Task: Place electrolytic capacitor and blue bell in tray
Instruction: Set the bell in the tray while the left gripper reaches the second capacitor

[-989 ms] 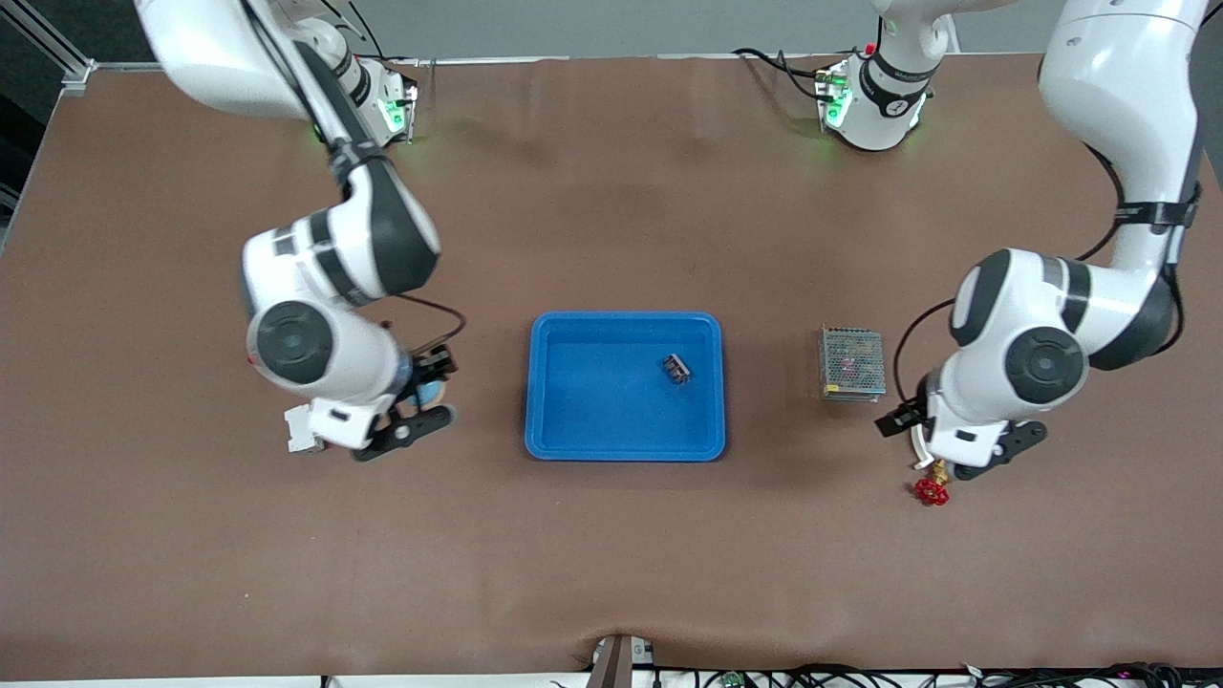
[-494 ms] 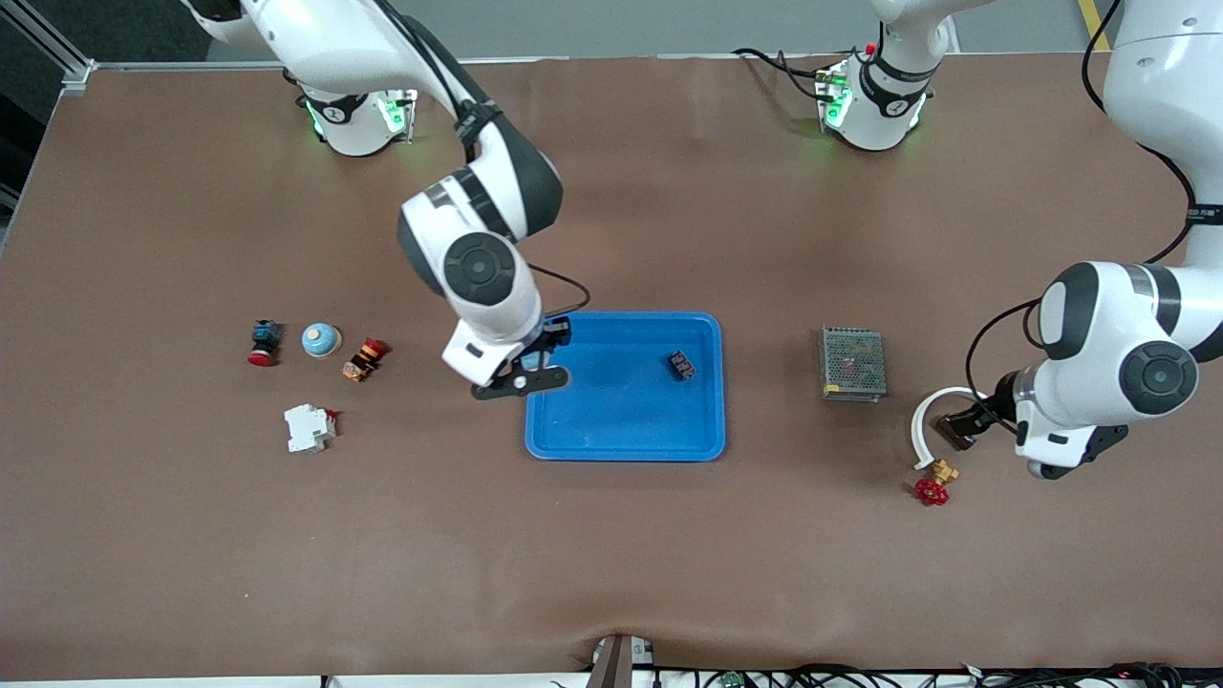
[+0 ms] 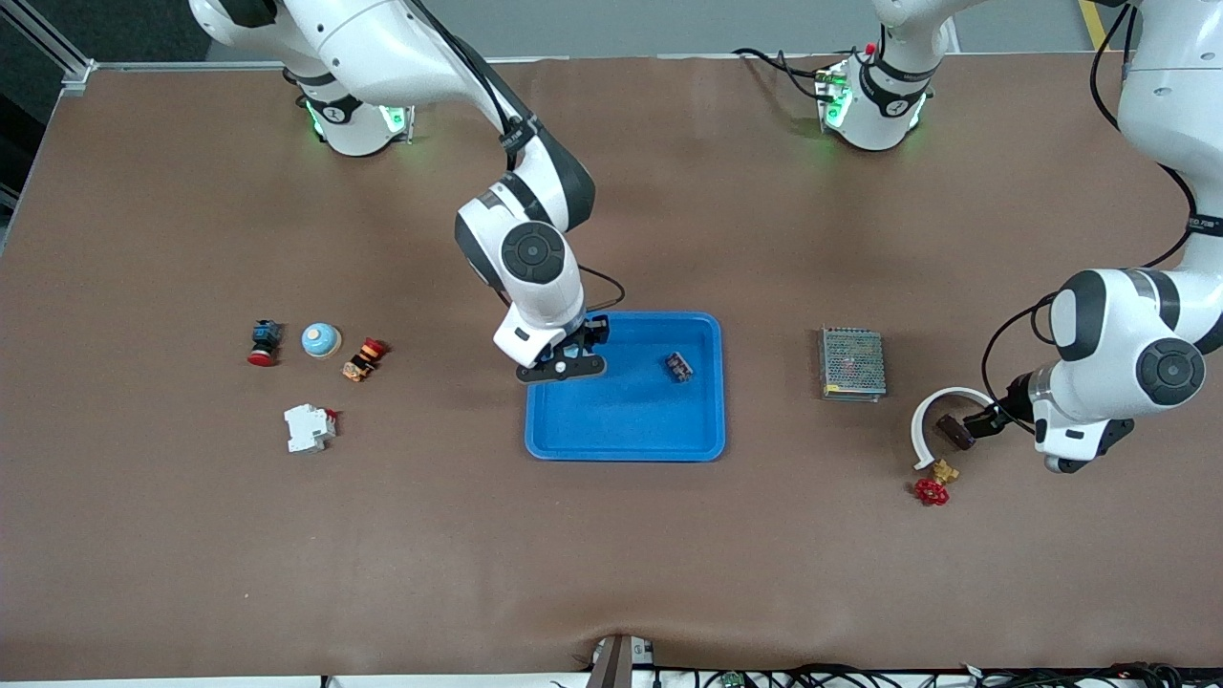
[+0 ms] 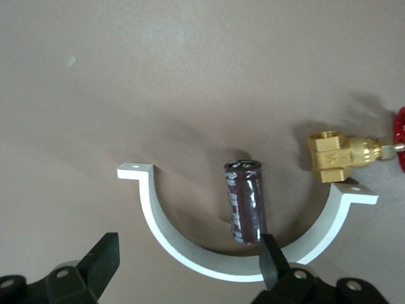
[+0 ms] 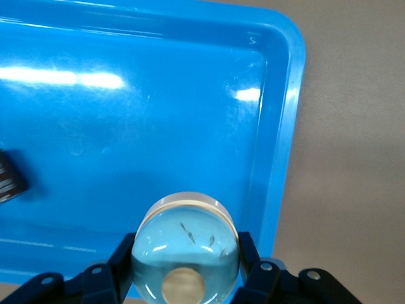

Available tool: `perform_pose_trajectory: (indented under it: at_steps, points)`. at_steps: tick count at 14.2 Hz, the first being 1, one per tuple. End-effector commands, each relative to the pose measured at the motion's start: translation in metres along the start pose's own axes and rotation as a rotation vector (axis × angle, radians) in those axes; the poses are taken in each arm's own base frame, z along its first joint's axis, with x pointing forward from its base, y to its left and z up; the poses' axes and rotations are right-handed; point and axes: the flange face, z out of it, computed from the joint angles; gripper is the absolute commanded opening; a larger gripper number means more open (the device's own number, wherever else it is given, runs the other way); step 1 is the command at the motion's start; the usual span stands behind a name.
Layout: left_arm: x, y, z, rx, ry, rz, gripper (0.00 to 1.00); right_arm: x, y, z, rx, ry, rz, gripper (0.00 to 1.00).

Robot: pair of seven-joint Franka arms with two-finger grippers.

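Moved: my right tool [image 3: 566,360] has travelled from the tray's rim half a second ago to over the tray floor. My left arm has drawn back slightly.

Right tool state: clenched on the blue bell [image 5: 186,244], a pale blue dome filling the gap between the fingers.

Bell position: held in the air directly under my right tool, over the end of the tray [image 3: 626,457] toward the right arm. The rim corner is close beside it.

Left tool state: my left tool [image 4: 186,256] is released, fingers spread wide, hovering low over the counter [image 3: 611,573].

Capacitor position: the electrolytic capacitor [image 4: 243,201] lies flat on the counter inside the curve of a white half-ring clamp [image 4: 190,256].

Key relation: the capacitor's long axis points straight out from the tool, square to the line between my fingers. It sits off-centre, its near end just ahead of one fingertip [image 4: 271,253]. In my judgement the tool needs a sideways shift before closing.

Nearer arm: the left, clearly; the right is busy at the tray.

Obstruction: the clamp arc lies under the finger gap. The brass valve [image 4: 338,154] is near the capacitor's other end.

Count: one tray, one capacitor, one held bell, a second blue dome [image 3: 321,340] on the counter, one clamp, one valve, one mesh box [image 3: 852,363], one small dark part [image 3: 677,367] in the tray.
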Motion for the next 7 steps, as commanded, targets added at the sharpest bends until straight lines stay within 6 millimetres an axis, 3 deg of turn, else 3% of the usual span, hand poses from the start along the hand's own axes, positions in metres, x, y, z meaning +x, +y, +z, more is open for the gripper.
perform_pose_trajectory:
  at_steps: [1, 7]
  points:
    - [0.003, 0.0, 0.006, -0.027, 0.026, -0.02, 0.92, -0.006, 0.005, 0.017, 0.003, 0.032, 0.017, 0.35]
    - [0.005, 0.015, 0.015, -0.069, 0.06, -0.039, 0.86, -0.015, 0.004, 0.058, 0.019, 0.067, 0.006, 0.35]
